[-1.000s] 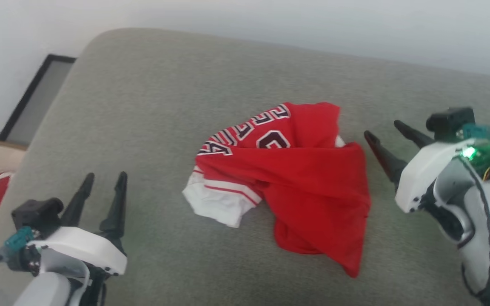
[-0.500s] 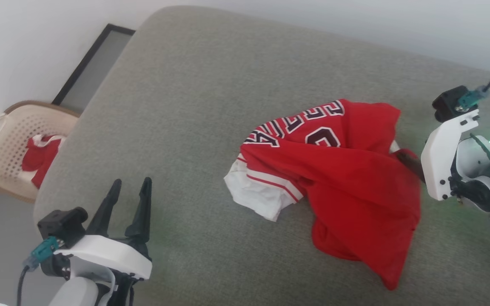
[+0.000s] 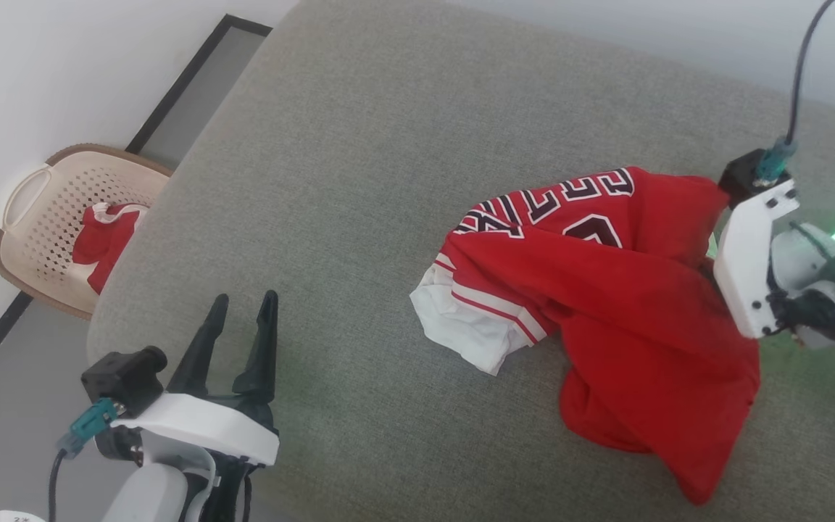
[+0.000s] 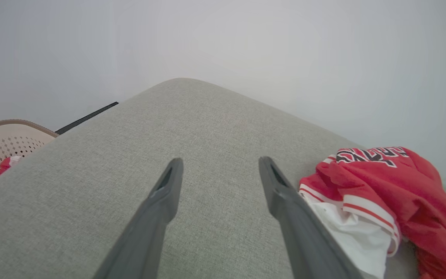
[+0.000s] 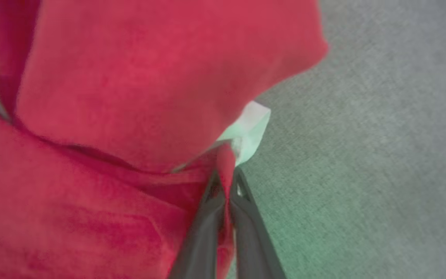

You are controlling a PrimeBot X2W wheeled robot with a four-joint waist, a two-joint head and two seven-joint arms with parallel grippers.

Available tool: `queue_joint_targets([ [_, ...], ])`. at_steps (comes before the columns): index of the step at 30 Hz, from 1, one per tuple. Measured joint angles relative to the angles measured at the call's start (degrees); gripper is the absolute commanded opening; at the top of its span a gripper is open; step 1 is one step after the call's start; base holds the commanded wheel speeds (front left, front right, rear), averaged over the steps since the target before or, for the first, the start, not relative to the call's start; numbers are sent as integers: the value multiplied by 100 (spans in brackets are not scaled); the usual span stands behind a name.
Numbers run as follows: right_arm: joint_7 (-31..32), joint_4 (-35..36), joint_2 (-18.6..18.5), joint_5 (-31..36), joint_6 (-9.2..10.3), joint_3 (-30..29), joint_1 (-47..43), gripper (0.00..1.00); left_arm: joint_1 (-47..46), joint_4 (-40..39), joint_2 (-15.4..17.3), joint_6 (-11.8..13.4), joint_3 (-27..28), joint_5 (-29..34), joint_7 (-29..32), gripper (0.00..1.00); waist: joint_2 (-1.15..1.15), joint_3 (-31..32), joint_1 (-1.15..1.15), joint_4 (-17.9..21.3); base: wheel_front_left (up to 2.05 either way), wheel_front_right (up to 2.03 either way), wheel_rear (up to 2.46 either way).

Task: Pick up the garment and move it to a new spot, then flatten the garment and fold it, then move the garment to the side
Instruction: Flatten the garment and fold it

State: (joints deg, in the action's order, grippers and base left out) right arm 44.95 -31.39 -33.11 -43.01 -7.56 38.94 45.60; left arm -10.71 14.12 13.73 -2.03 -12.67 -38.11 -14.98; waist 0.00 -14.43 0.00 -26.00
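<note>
The garment [image 3: 628, 304] lies crumpled on the grey cushion [image 3: 359, 145], toward 3 o'clock in the head view, with its white sleeve [image 3: 461, 326] on its 9 o'clock side. The right gripper [image 5: 226, 182] meets it at the 3 o'clock edge, fingers pressed together on a pinch of red cloth. The left gripper [image 3: 245, 297] hovers with fingers spread at the garment's 8 o'clock, well apart from it, over bare cushion.

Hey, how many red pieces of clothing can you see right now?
2. One red jersey lies crumpled on the grey cushion, its edge pinched by the right end effector. Another red garment sits in the beige basket at the left. More may be hidden inside it.
</note>
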Motion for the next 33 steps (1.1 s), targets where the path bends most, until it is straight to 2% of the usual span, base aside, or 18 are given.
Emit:
queue_joint_targets([
  [7,-235,-23,-203,-282,1,63,300,0,144,-20,-81,-129,377,247,-1,100,0,96,0,168,0,0,0],
  [16,-258,527,-788,-664,1,15,212,0,376,-155,-3,-185,721,386,-1,100,0,295,0,589,0,0,0],
  [21,-197,884,-1020,-892,2,-209,-261,0,514,-182,57,-187,816,410,-1,100,0,418,0,861,0,0,0],
  [27,-158,1259,-1131,-1102,2,-675,-1222,0,621,-197,163,-176,925,414,-1,100,0,535,0,1170,0,0,0],
  [33,-319,1401,-911,-1089,2,-1199,-2229,0,635,-179,205,-177,940,398,-1,100,0,560,0,1388,0,0,0],
])
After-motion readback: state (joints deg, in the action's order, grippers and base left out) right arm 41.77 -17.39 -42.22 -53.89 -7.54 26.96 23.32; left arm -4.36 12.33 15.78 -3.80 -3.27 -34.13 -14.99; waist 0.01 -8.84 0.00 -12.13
